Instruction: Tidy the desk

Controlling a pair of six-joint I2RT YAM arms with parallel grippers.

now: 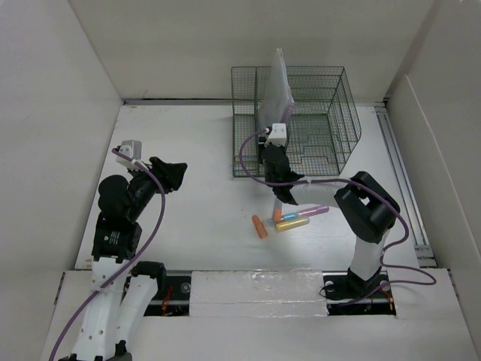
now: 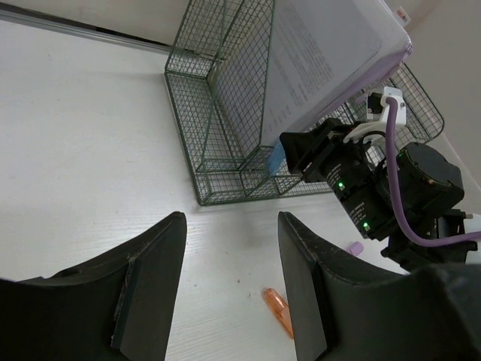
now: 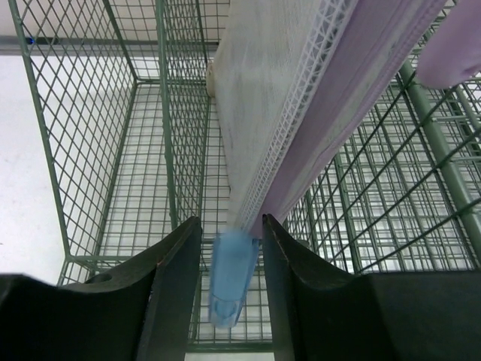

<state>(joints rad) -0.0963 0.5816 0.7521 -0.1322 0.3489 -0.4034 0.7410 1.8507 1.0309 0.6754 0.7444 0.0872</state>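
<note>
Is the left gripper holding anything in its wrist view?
No: the left gripper is open, and only the desk with an orange marker lying on it shows in the gap.

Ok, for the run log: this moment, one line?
left tool open | right tool releasing blue pen | folder standing in basket | pens loose on desk

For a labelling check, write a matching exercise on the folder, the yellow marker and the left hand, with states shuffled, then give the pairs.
1. folder
2. yellow marker
3. left hand

A. open, holding nothing
B. lying on the desk
C. standing in the mesh basket, beside the fingers of the right hand

Pairs: 1-C, 2-B, 3-A
</note>
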